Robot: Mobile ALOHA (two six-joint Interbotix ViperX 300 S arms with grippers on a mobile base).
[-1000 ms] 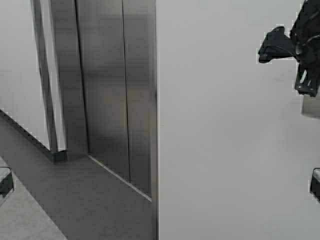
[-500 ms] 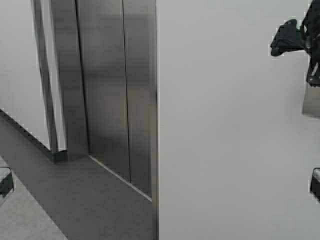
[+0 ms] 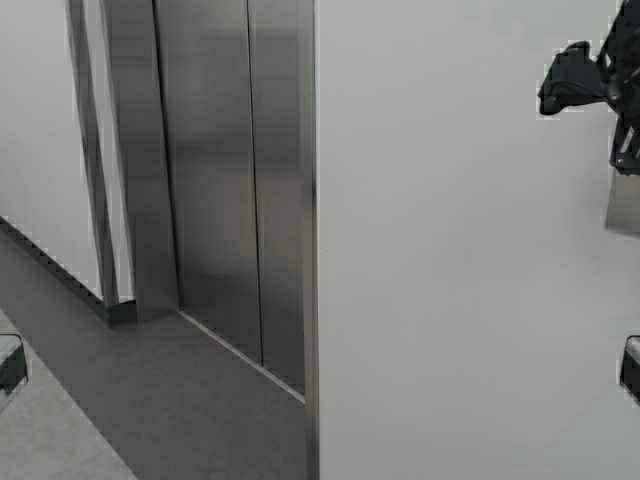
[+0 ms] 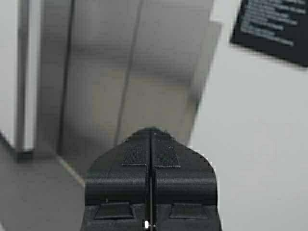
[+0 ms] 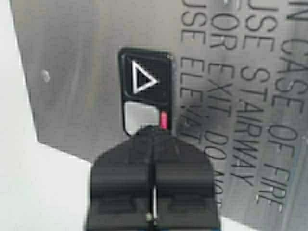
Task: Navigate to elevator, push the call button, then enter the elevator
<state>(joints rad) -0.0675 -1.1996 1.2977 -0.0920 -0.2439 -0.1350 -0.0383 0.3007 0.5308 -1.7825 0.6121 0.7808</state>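
Observation:
The elevator (image 3: 215, 180) has brushed steel doors, shut, with a centre seam; it stands left of a white wall (image 3: 460, 260). At the high view's right edge my right arm (image 3: 585, 85) reaches to the silver wall plate (image 3: 622, 205). In the right wrist view the call button (image 5: 146, 79) is a dark square with a white triangle, and a small red light (image 5: 164, 120) glows below it. My right gripper (image 5: 153, 129) is shut, its tip at the button's lower part. My left gripper (image 4: 151, 132) is shut and empty, facing the elevator doors (image 4: 120, 72).
Engraved fire-warning text (image 5: 260, 96) covers the plate beside the button. A black sign (image 4: 274, 29) hangs on the white wall. Dark floor (image 3: 170, 400) runs in front of the doors, and a white pillar with a steel strip (image 3: 60, 160) stands left of them.
My right arm has moved right and a little up, toward the wall plate, and then held there. The doors stay shut; the scene has barely shifted.

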